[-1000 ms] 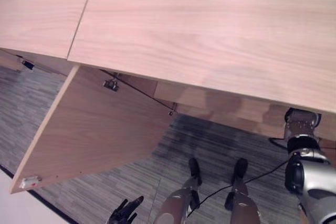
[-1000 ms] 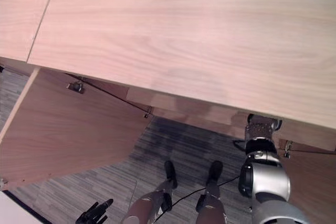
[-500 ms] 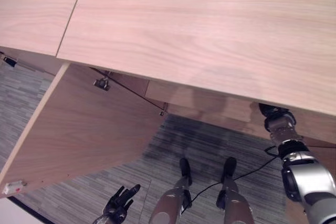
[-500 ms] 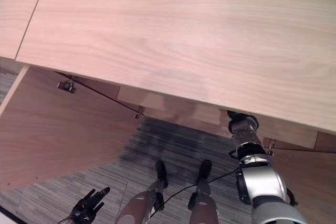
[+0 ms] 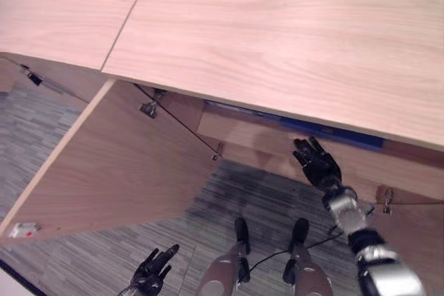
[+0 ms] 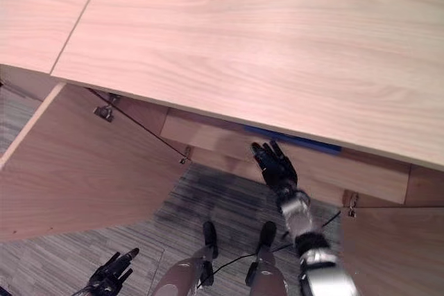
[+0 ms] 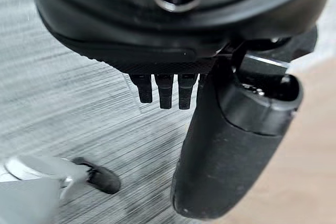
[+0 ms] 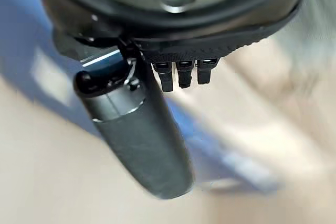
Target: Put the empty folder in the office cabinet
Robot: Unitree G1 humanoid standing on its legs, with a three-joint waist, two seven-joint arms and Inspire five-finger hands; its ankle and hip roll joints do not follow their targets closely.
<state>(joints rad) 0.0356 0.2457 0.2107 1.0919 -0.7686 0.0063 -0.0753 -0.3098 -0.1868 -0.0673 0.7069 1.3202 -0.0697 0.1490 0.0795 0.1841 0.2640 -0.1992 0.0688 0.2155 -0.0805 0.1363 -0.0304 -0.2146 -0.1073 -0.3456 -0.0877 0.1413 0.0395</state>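
Reaching under the worktop (image 5: 291, 39), my right hand (image 5: 317, 164) is open, empty, just before the blue folder (image 5: 333, 134); left hand (image 5: 154, 272) open, low.

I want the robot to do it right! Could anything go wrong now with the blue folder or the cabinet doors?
Maybe two things. The blue folder lies set back from the shelf's front edge, under the cabinet top, but it might slide back out. The open right hand is close in front of it and could knock it while moving. Also, the cabinet door stands wide open beside the hanging left hand, so an arm swing might bump it.
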